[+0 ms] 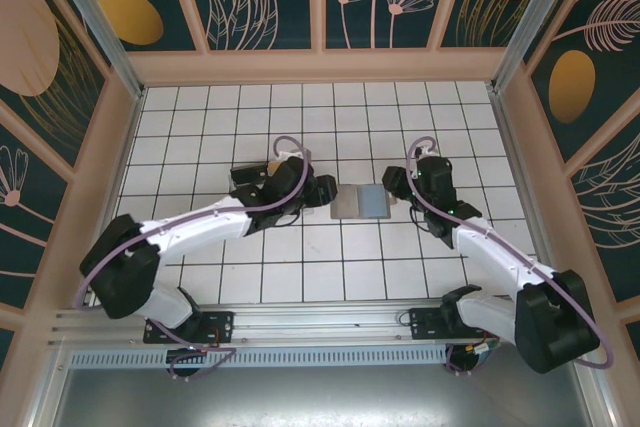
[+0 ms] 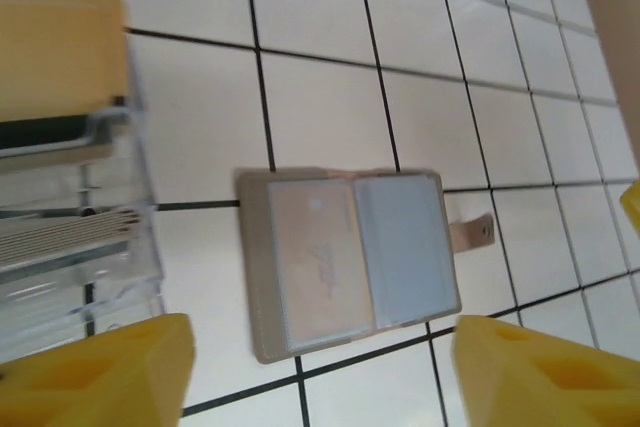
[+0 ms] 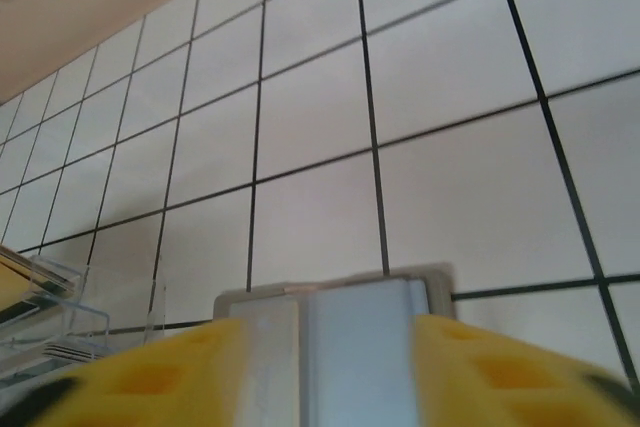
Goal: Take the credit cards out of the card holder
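card holder: your open card holder lies flat, its two panels side by side, near the clear holder (image 2: 80,237)
right claw: your right gripper (image 3: 330,372) hovers over the card holder's edge, not clamped on anything
left claw: your left gripper (image 2: 320,377) is gaping, nothing in it, right by the card holder

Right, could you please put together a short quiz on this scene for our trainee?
1. In the left wrist view, at which edge of the picture is the clear holder?
2. True or false: the card holder's two panels lie stacked one on top of the other.
3. In the right wrist view, what sits between the jaws of the right gripper? A: a bare tile. B: nothing. C: a cable.
Key: 1: the left edge. 2: false, they lie side by side. 3: B.
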Robot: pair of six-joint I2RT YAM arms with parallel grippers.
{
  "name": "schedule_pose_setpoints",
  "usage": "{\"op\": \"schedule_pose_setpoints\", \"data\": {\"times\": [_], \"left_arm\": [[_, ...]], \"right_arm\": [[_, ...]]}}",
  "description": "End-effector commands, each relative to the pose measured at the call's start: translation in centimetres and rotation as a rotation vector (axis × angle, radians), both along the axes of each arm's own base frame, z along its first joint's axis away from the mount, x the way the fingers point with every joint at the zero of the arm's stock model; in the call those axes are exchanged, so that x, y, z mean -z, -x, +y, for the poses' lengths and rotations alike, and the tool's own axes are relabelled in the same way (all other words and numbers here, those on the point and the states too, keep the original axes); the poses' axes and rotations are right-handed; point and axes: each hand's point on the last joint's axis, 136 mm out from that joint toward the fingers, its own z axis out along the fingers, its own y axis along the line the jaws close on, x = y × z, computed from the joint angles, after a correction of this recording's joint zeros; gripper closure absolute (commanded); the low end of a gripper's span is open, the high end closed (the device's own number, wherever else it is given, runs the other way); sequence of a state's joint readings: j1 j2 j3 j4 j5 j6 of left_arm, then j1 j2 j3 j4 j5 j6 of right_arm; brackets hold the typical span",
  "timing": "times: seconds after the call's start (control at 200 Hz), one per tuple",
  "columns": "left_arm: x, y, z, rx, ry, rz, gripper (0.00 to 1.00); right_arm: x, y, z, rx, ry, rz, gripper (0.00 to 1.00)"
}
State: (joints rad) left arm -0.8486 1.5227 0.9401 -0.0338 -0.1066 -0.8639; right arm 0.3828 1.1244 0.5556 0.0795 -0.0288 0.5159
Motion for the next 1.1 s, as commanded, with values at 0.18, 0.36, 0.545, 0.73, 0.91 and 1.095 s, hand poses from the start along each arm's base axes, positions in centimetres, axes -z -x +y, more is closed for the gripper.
{"op": "schedule_pose_setpoints", "data": {"times": [0.18, 0.36, 0.545, 0.73, 0.91, 1.095], "left_arm": [[2.4, -1.0, -4.1, 0.041, 0.057, 0.107, 0.56], [5.3, -1.4, -5.3, 0.047, 0.008, 0.155, 0.65], [7.1, -2.0, -5.5, 0.042, -0.039, 0.177, 0.65], [8.5, -2.3, -5.7, 0.038, -0.075, 0.196, 0.63], [9.7, -2.4, -5.3, 0.027, -0.114, 0.211, 0.64], [10.6, -2.5, -5.0, 0.015, -0.147, 0.22, 0.64]], "right_arm": [[6.5, 1.8, 0.5, -0.019, -0.017, 0.199, 0.69], [8.8, 1.9, 0.4, -0.014, 0.016, 0.264, 0.67], [10.8, 2.0, 0.3, 0.007, 0.045, 0.313, 0.66], [11.7, 2.3, 0.5, 0.005, 0.043, 0.338, 0.66], [12.1, 2.4, 0.5, 0.004, 0.053, 0.349, 0.67], [12.0, 2.4, 0.7, -0.002, 0.05, 0.349, 0.66]]}}
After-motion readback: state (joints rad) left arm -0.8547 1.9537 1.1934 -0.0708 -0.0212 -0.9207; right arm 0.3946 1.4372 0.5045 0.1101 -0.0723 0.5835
